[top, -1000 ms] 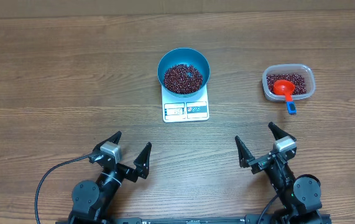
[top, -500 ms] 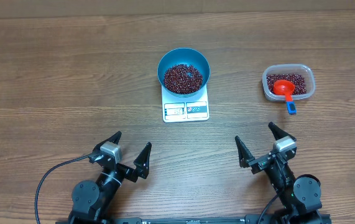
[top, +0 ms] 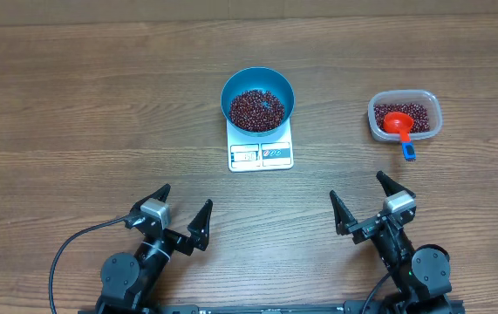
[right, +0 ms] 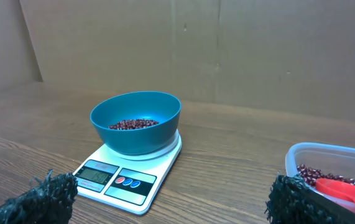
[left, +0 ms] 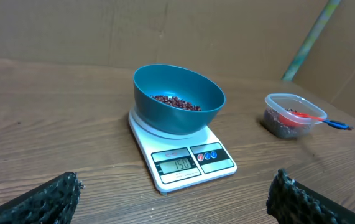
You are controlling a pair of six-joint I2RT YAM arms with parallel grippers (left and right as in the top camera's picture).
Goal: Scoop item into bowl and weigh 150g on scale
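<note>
Well above the worktop (top: pixel 100 105), the left claw (top: pixel 185 196) and right claw (top: pixel 358 187) gape wide and empty. The smooth, rigid bowl (left: pixel 177 118) sits on the scale (top: pixel 260 155); its rim looks the best hold. The beans (top: pixel 256 110) in it, and in the tub (top: pixel 375 118) with the scoop (top: pixel 398 123), are probably hard and loose, so better scooped than pinched.

Soft, even light falls from above; the blue bowl (left: pixel 178 102) throws a faint shadow onto the scale (left: pixel 165 140). Wrist views are sharp mid-frame; my left fingertips (left: pixel 46 202) look fuzzy up close.
</note>
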